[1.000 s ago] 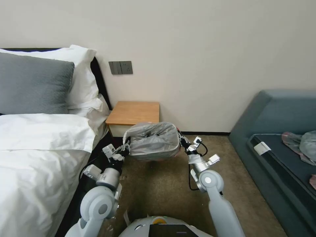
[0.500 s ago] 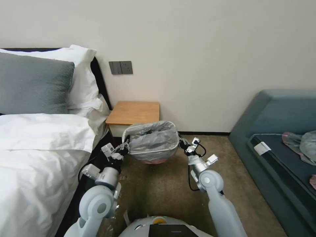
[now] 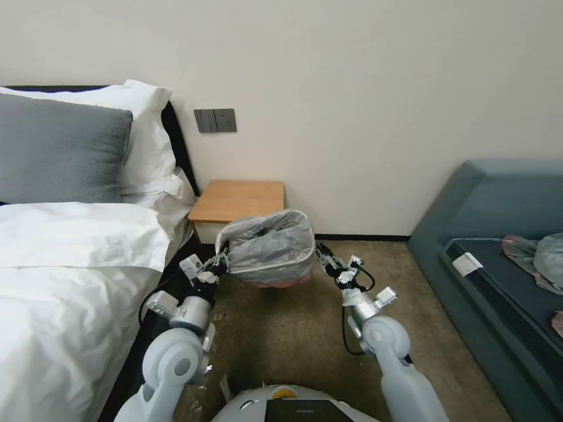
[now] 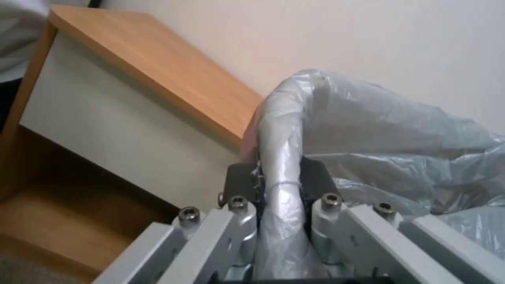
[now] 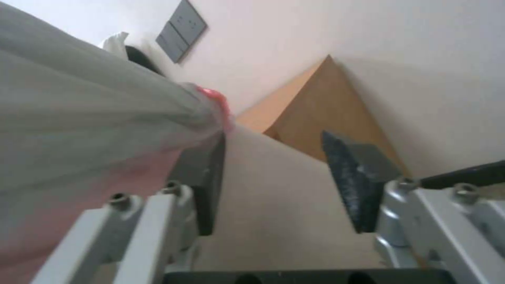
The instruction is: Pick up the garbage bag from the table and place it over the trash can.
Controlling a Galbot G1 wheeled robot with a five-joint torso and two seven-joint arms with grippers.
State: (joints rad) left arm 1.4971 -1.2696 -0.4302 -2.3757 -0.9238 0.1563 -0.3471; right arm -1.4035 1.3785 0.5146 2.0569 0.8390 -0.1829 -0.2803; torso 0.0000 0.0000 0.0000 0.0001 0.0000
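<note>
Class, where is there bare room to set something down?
Free: light-brown wooden nightstand top, beside the white bed; brown carpet before the blue-grey sofa. Crowded: translucent grey garbage bag, left gripper clamping its rim, right gripper open alongside.

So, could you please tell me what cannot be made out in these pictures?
Bin's sides: head view, the bag wraps them.
Nightstand front: head view, the bag stands before it.
Left pincer grip on the rim: left wrist view, bunched film covers it.
Whether the open right pincer touches the bag: right wrist view, bag blurred near the lens.
</note>
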